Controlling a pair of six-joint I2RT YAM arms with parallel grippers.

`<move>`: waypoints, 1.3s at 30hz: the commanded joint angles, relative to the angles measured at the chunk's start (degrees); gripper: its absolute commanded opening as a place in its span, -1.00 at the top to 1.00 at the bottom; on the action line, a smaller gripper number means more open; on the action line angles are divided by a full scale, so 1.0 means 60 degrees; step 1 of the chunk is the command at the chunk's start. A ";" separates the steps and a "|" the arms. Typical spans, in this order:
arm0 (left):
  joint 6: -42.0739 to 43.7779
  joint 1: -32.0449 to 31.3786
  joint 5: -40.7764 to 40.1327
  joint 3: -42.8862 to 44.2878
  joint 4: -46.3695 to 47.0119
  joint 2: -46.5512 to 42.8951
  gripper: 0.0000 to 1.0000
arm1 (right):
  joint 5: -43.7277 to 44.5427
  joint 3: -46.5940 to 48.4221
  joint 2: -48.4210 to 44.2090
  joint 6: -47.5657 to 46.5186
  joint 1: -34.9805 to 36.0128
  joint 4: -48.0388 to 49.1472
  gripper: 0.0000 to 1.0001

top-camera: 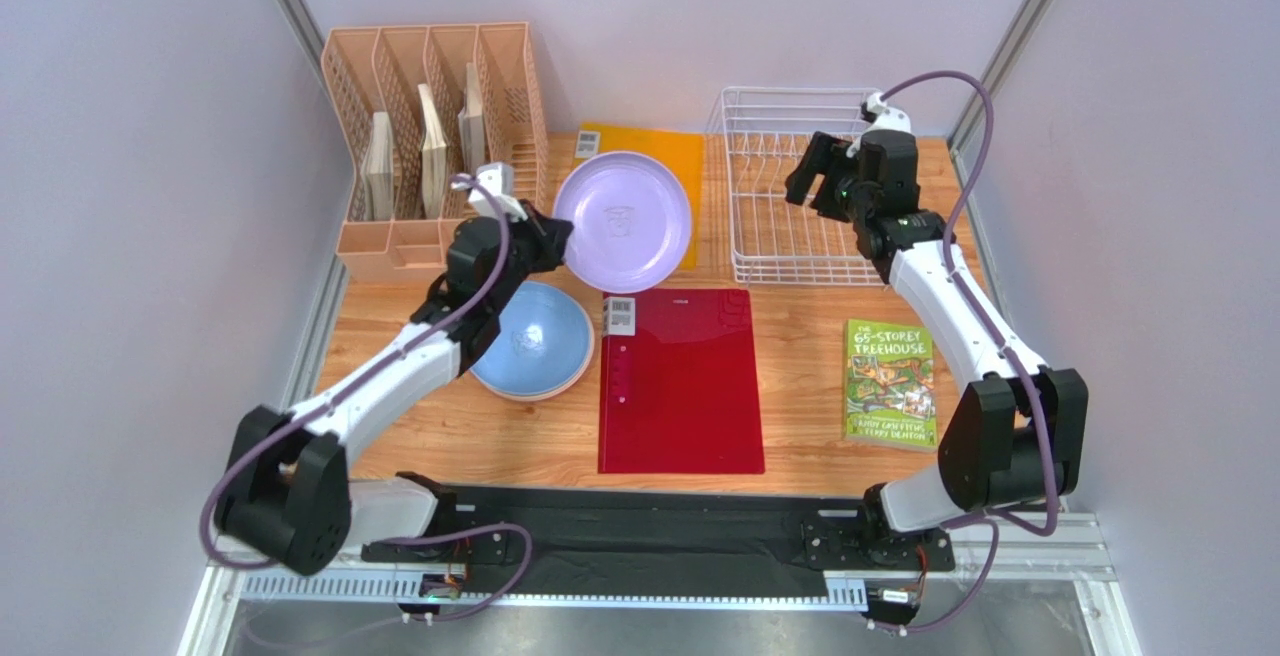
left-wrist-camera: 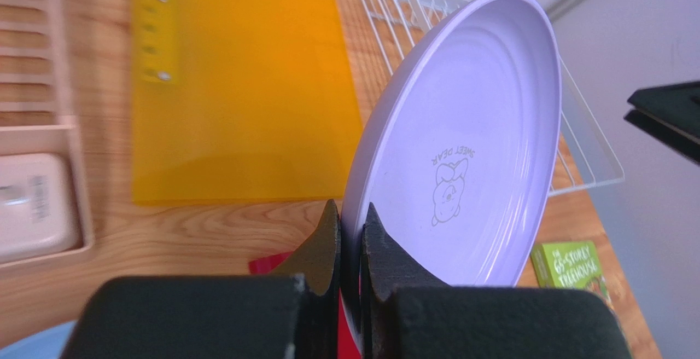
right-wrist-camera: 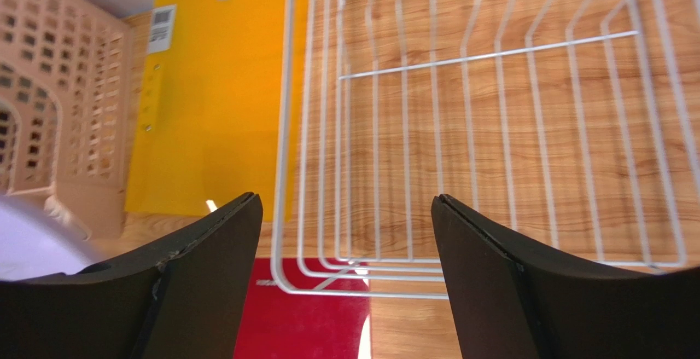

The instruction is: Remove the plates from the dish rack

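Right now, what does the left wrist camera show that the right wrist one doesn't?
Left wrist only: the plate's printed face, its rim pinched in the left gripper, and the green book. Right wrist only: the rack's wire floor from above, framed by the open right gripper. Both: the yellow folder, the rack, the red clipboard.

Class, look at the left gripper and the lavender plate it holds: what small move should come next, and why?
Probably swing the left gripper toward the blue plate and lower the lavender plate onto it. The plate is pinched by its rim, clear of the dish rack, which shows no plates; the right gripper is open.
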 commanded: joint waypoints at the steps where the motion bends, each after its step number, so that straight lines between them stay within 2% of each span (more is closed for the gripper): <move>1: 0.0207 0.0003 -0.2763 -0.0726 -0.2213 -0.1732 1.00 | 0.0726 0.0474 0.0047 -0.0303 -0.0308 -0.0179 -0.63; 8: -0.0261 0.0003 -0.3939 -0.2424 -0.3652 -0.3874 1.00 | 0.0697 0.0577 0.0398 -0.0200 -0.0368 -0.0179 -0.62; 16: -0.0804 0.0003 -0.4700 -0.3745 -0.4297 -0.5676 1.00 | 0.0288 0.0548 0.0603 0.0005 -0.0382 -0.0004 -0.61; 24: -0.0921 0.0003 -0.5038 -0.3994 -0.4606 -0.5591 1.00 | -0.0021 0.0548 0.0677 0.0122 -0.0368 0.0070 -0.60; 28: -0.0936 0.0003 -0.4950 -0.4214 -0.4357 -0.5459 0.69 | 0.0125 0.0504 0.0648 -0.0083 -0.0368 0.0041 -0.63; 32: -0.0907 0.0003 -0.4936 -0.4229 -0.4313 -0.5385 0.50 | 0.0477 0.0489 0.0662 -0.0244 -0.0368 0.0026 -0.64; 34: -0.0863 0.0003 -0.4863 -0.4214 -0.4327 -0.5400 0.23 | 0.0492 0.0504 0.0735 -0.0259 -0.0368 0.0026 -0.64; 39: -0.0833 0.0003 -0.4877 -0.4112 -0.4547 -0.5443 -0.17 | 0.0404 0.0548 0.0852 -0.0244 -0.0368 0.0011 -0.64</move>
